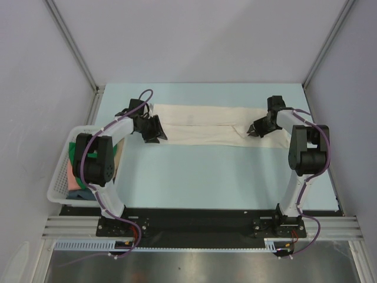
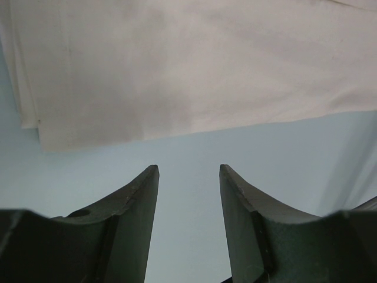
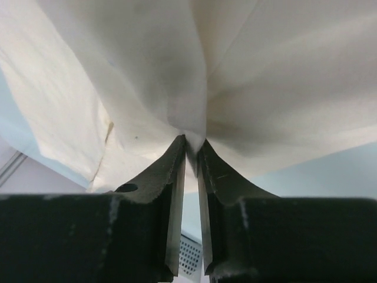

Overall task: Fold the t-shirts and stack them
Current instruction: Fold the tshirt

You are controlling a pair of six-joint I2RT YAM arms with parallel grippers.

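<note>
Table (image 1: pixel 206 171): right gripper (image 3: pixel 191 147) pinches, perhaps lifts, t-shirt (image 3: pixel 147 71).

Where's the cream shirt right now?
Top view: the cream shirt lies across the far middle of the table, right gripper pinching its right end, open left gripper beside its left end.

Arms I drive: left arm (image 1: pixel 119 125) and right arm (image 1: pixel 293 118), each with white curved links and black cylindrical joint housings. A purple cable (image 1: pixel 147 91) trails along each arm. The base (image 1: pixel 121 226) is black. The left gripper (image 2: pixel 188 168) and right gripper (image 3: pixel 193 141) have dark, tapering fingers (image 2: pixel 133 225) with faintly scuffed edges.
</note>
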